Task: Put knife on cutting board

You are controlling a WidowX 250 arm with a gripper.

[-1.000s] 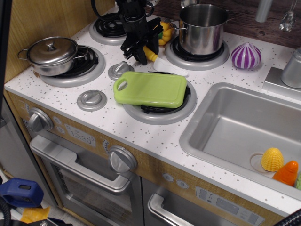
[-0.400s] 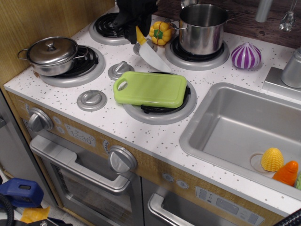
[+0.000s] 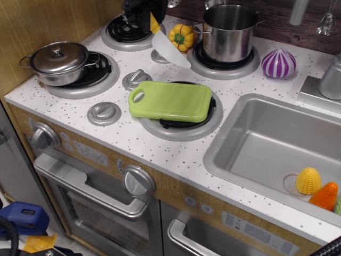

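Note:
My black gripper (image 3: 151,20) is at the top of the view, above the back left burner, shut on the yellow handle of the knife (image 3: 169,49). The knife's broad white-grey blade slants down to the right and hangs in the air above the counter, behind the cutting board. The lime-green cutting board (image 3: 170,101) lies flat on the front middle burner, its loop handle hole pointing left. Nothing lies on the board.
A yellow toy bell pepper (image 3: 182,37) sits just right of the gripper. A tall steel pot (image 3: 229,32) stands on the back right burner. A lidded pan (image 3: 58,62) is on the left burner. A purple onion (image 3: 278,63) and the sink (image 3: 277,144) lie to the right.
The gripper closed on the knife near the pepper, lifted it off the counter and rose up and back; the blade now hangs higher.

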